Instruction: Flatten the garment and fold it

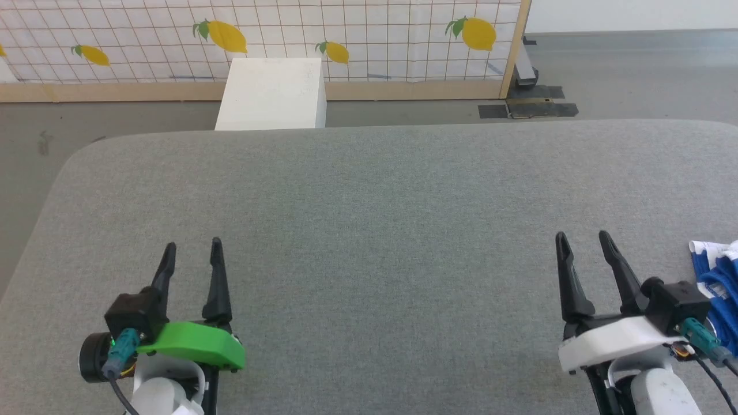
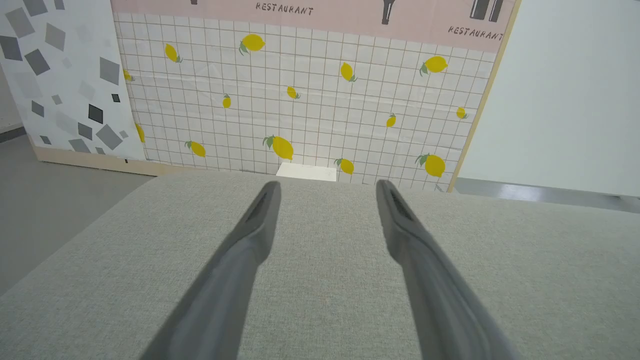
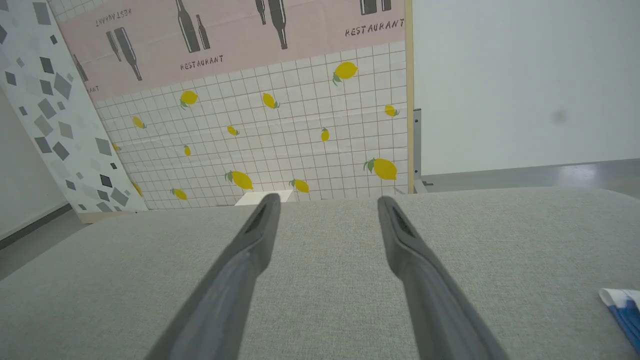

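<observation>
The garment, bright blue fabric with white trim, lies bunched at the right edge of the grey padded table, mostly cut off by the head view's border. A corner of the garment also shows at the lower right of the right wrist view. My right gripper stands open just left of it, apart from the cloth, with nothing between its fingers. My left gripper stands open and holds nothing at the lower left of the table. Both pairs of fingers point toward the far edge of the table.
A white box stands on the floor behind the table's far edge. Behind it runs a lemon-patterned panel with a wooden frame. Grey floor surrounds the table; its edge curves at the far left corner.
</observation>
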You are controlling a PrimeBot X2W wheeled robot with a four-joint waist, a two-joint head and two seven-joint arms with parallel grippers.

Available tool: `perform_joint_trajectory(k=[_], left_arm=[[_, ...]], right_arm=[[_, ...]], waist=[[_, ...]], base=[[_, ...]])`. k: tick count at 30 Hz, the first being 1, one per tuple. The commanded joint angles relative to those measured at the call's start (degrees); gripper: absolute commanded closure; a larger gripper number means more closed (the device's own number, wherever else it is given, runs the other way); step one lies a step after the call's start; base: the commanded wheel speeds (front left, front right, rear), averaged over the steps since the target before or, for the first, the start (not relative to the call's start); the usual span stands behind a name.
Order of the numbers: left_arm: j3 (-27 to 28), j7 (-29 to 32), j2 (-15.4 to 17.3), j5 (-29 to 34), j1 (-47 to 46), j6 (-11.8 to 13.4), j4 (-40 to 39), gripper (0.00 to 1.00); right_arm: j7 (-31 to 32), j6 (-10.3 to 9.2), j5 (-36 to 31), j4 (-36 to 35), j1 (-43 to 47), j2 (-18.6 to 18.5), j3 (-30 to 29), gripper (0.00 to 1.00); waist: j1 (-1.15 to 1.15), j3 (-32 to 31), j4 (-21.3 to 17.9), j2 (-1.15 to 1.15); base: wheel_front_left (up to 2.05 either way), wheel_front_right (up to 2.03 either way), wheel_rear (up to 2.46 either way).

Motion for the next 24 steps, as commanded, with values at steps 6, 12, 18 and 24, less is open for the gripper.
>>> perform_joint_trajectory(k=[6, 12, 18, 24], left_arm=[[-0.6, -0.2, -0.1, 2.8, 0.8, 1.0, 0.7, 0.00], [-0.5, -0.2, -0.3, 3.3, 1.2, 0.9, 1.6, 0.00], [-0.6, 0.1, -0.4, 2.9, 0.8, 0.6, 3.2, 1.00], [-0.6, 0.3, -0.4, 3.0, 0.8, 0.7, 3.0, 1.00]], right_arm=[[-0.4, -0.09, -1.4, 0.9, 1.9, 0.0, -0.4, 0.00], [-0.4, -0.09, -1.0, 1.2, 2.9, 0.0, -0.2, 0.00], [-0.1, 0.00, -0.3, 1.1, 2.9, 0.0, -0.1, 1.00], [0.1, 0.00, -0.5, 0.9, 3.0, 0.0, -0.1, 1.00]], waist=[[0.00, -0.1, -0.3, 0.00], [0.00, -0.6, -0.8, 0.00], [0.00, -0.9, -1.1, 0.00], [0.00, -0.9, -1.1, 0.00]], base=[[0.00, 0.00, 0.00], [0.00, 0.00, 0.00], [0.00, 0.00, 0.00], [0.00, 0.00, 0.00]])
